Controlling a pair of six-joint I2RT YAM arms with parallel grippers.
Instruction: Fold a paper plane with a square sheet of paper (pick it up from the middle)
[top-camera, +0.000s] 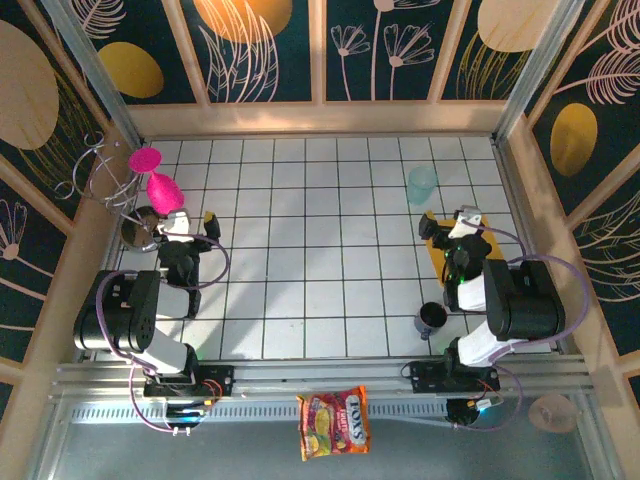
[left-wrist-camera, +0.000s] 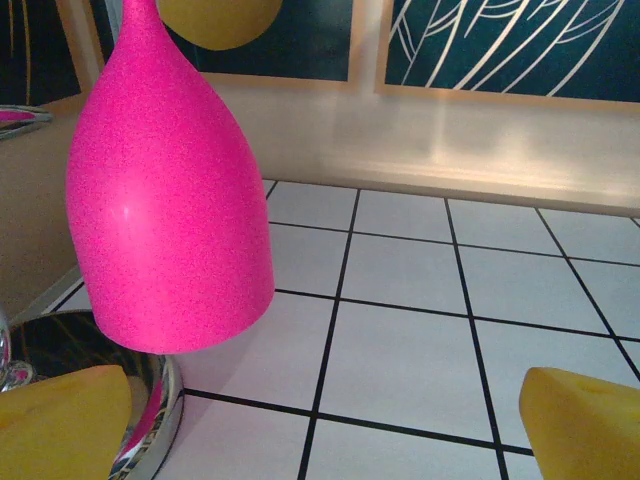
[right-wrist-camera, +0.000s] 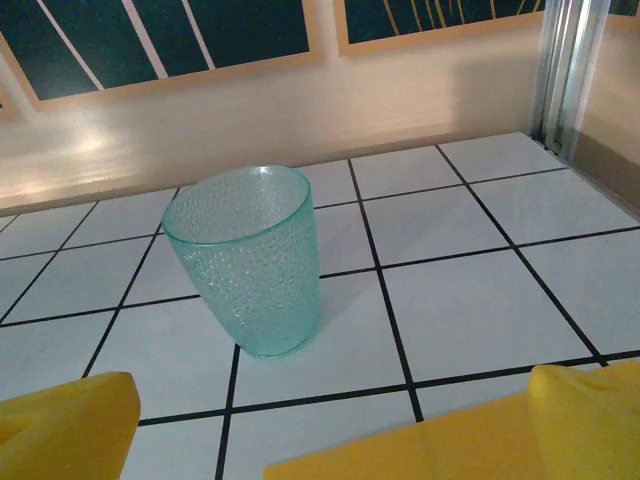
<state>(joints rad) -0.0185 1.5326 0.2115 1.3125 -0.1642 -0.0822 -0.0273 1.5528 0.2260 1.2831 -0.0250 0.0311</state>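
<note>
dim, warm light from overhead. the white tiles carry a pale sheen mid-table, and the back wall shows bright patches. the cup casts a soft shadow rightward. the yellow fingers blur at the bottom edge.

The white-tiled table carries a teal cup upright near the far right corner, orange paper lying flat just nearer than it, and a dark mug by the front edge. At the left edge a pink glass hangs mouth down beside a steel dish
</note>
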